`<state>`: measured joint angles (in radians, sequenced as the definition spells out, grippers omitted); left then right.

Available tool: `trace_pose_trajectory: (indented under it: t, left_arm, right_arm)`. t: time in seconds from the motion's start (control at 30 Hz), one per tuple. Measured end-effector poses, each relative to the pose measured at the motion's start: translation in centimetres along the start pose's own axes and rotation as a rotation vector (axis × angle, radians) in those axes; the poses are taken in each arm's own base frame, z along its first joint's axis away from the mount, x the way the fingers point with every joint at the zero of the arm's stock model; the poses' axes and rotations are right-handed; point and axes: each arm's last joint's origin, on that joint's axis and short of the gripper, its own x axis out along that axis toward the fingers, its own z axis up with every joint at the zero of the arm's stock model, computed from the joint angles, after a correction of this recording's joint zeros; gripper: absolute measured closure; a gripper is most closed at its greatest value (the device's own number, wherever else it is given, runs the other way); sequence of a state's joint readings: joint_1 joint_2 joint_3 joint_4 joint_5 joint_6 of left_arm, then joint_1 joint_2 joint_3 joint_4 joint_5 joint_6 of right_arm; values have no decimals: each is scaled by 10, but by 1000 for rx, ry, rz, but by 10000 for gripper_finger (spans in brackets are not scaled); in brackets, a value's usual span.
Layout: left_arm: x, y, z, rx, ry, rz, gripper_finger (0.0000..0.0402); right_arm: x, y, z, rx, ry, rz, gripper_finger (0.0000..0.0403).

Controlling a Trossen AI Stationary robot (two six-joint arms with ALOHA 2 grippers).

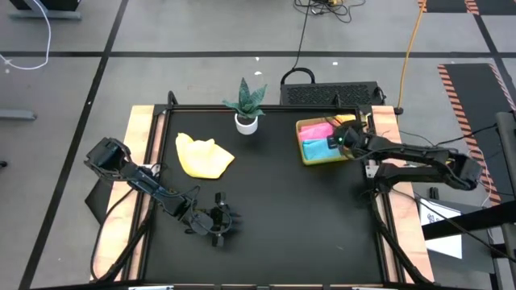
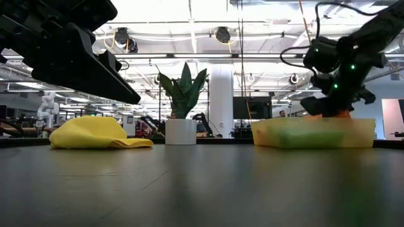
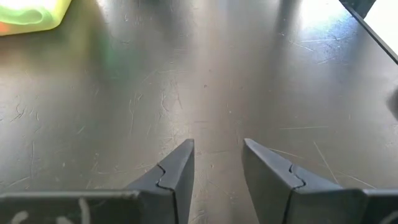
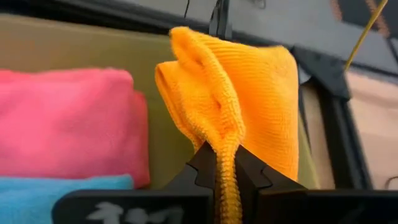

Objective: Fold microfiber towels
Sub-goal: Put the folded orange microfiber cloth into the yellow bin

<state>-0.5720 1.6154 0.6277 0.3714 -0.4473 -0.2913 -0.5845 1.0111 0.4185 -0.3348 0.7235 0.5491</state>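
Premises: a robotics laboratory in a large open hall; the black desk is fenced by a dark metal frame with pale wooden edges and stands on a grey floor marked with black tape lines; an orange cable and dark cables trail across that floor; orange-and-black hazard striping lies to one side. The low view shows a high ceiling with rows of strip lights and exposed fittings, a white column, and further equipment in the distance; a potted plant is the sole decoration on the desk.
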Motion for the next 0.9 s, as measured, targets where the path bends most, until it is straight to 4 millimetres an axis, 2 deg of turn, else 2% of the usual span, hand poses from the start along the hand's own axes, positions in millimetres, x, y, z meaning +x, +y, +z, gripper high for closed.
trace_pose_trajectory:
  t: [0.2, 0.33, 0.53, 0.7, 0.8, 0.9]
  left_arm:
    - [0, 0, 0, 0, 0, 0, 268]
    - [0, 0, 0, 0, 0, 0, 268]
    - [0, 0, 0, 0, 0, 0, 268]
    - [0, 0, 0, 0, 0, 0, 268]
    - [0, 0, 0, 0, 0, 0, 268]
    - [0, 0, 0, 0, 0, 0, 268]
  right_arm:
    - [14, -10, -13, 1, 108, 39, 391]
    - [20, -12, -21, 0, 153, 44, 373]
    - [21, -6, -18, -32, 180, 172, 295]
    - [15, -3, -11, -20, 274, 271, 224]
    - [10, -2, -5, 2, 338, 299, 202]
    - [6, -3, 2, 4, 361, 294, 201]
